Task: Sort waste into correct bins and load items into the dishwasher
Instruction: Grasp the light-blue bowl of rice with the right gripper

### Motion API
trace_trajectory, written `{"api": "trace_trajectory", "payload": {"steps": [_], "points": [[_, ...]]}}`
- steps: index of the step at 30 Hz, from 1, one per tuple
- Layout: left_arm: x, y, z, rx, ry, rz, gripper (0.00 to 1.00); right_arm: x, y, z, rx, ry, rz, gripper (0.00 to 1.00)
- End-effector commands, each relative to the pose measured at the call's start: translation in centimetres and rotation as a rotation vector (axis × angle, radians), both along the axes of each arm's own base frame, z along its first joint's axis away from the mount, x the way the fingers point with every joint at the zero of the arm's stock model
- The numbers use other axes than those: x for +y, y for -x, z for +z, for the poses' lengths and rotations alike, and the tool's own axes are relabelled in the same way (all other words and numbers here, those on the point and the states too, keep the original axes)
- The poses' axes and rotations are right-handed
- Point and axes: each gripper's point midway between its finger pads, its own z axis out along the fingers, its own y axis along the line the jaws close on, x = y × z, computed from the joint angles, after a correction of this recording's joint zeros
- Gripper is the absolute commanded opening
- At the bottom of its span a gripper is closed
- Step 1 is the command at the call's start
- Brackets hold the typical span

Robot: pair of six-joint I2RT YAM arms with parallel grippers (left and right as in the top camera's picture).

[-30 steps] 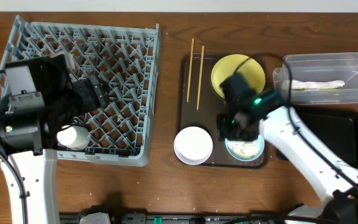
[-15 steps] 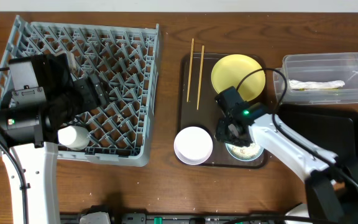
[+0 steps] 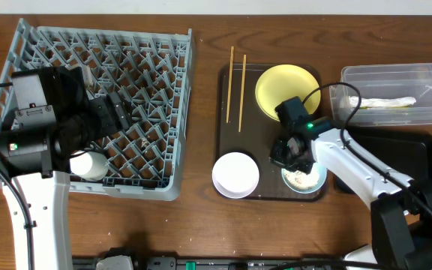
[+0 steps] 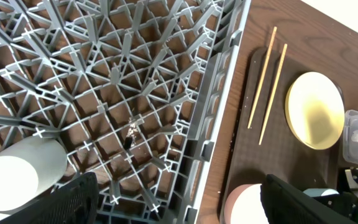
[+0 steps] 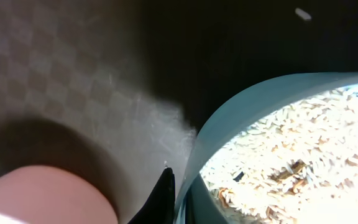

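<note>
The light blue bowl (image 3: 306,179) with rice scraps (image 5: 303,155) sits at the front right of the brown serving tray (image 3: 257,142). My right gripper (image 3: 292,154) is closed on its left rim (image 5: 178,200), one finger outside and one inside. The white bowl (image 3: 235,175), yellow plate (image 3: 287,90) and two chopsticks (image 3: 236,86) also lie on that tray. The white cup (image 3: 88,165) lies in the grey dish rack (image 3: 96,105). My left gripper (image 4: 179,205) hangs open and empty over the rack. The white crumpled piece (image 3: 381,102) is in the clear tub (image 3: 426,75).
The flat black tray (image 3: 403,161) lies in front of the clear tub, right of the serving tray. A strip of bare wooden table (image 3: 201,112) separates the rack and the serving tray. The green wrapper is not in view.
My right gripper has moved down to the blue bowl's upper-left rim. The bowl has shifted slightly to the right. The left arm has not moved.
</note>
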Motion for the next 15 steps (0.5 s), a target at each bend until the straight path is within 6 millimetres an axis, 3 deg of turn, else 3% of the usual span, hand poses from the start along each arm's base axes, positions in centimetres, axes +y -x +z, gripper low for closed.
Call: {"api": "trace_trajectory", "payload": {"steps": [1,5,9,12,15], "points": [[0.0,0.0,0.1,-0.001,-0.010,-0.008,0.85,1.9,-1.6,3.4,-0.075,-0.177,0.132,0.01],[0.0,0.0,0.1,-0.001,-0.011,-0.008,0.85,2.6,-3.4,9.3,-0.231,-0.417,0.259,0.01],[0.1,0.0,0.1,0.000,-0.017,-0.004,0.85,0.2,-4.3,14.1,-0.391,-0.564,0.289,0.01],[0.1,0.0,0.1,0.000,-0.017,-0.004,0.85,-2.6,-4.2,15.6,-0.469,-0.604,0.312,0.01],[0.1,0.0,0.1,0.000,-0.017,-0.004,0.85,-5.4,-3.5,15.1,-0.485,-0.586,0.324,0.01]]}}
